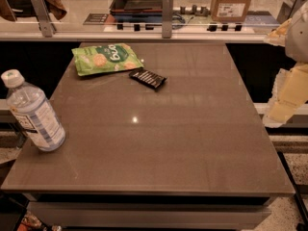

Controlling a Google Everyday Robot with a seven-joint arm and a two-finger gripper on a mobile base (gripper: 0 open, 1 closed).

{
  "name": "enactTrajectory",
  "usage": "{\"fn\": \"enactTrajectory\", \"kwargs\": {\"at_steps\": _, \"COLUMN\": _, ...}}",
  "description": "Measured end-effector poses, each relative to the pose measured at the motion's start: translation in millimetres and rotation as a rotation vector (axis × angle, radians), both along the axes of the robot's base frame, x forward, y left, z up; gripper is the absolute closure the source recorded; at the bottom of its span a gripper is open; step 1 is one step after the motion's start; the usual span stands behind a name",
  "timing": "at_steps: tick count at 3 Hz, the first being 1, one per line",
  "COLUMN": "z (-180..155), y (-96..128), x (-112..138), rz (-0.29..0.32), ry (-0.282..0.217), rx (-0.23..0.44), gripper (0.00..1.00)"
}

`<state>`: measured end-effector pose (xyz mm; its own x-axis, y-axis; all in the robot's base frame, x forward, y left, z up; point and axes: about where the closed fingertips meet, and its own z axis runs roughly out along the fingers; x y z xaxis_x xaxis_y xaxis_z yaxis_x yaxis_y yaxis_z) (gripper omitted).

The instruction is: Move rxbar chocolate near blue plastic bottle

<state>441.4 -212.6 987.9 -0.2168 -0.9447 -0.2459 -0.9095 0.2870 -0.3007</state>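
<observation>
The rxbar chocolate (148,78) lies flat at the far side of the table (192,153), just beside the green snack pouch (107,58) and well apart from the upright blue plastic bottle (33,112) at the near-left edge, so the gripper (288,93) (open or closed, I cannot tell) hangs off the right edge, seemingly ahead of reaching in.

A glossy grey-brown is seen on the surface (159,148), black with thin white stripes on the rxbar chocolate (148,79), and bright green with white lettering on the snack pouch (107,58). The blue plastic bottle (32,112) is shown clear and white-capped, label pale blue-and-white. The pincer (286,97), out past the surface's right side, is coloured cream-yellow.
</observation>
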Motion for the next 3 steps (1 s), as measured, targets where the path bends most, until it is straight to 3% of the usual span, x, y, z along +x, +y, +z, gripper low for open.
{"fn": "enactTrajectory", "kwargs": {"at_steps": 1, "z": -7.5, "y": 2.9, "x": 6.9, "rz": -0.02, "ry": -0.053, "rx": 0.1, "gripper": 0.0}}
{"fn": "enactTrajectory", "kwargs": {"at_steps": 2, "z": -29.2, "y": 11.7, "x": 6.9, "rz": -0.052, "ry": -0.107, "rx": 0.265, "gripper": 0.0}}
{"fn": "enactTrajectory", "kwargs": {"at_steps": 3, "z": -43.7, "y": 23.4, "x": 30.7, "rz": -0.079, "ry": -0.186, "rx": 0.401, "gripper": 0.0}}
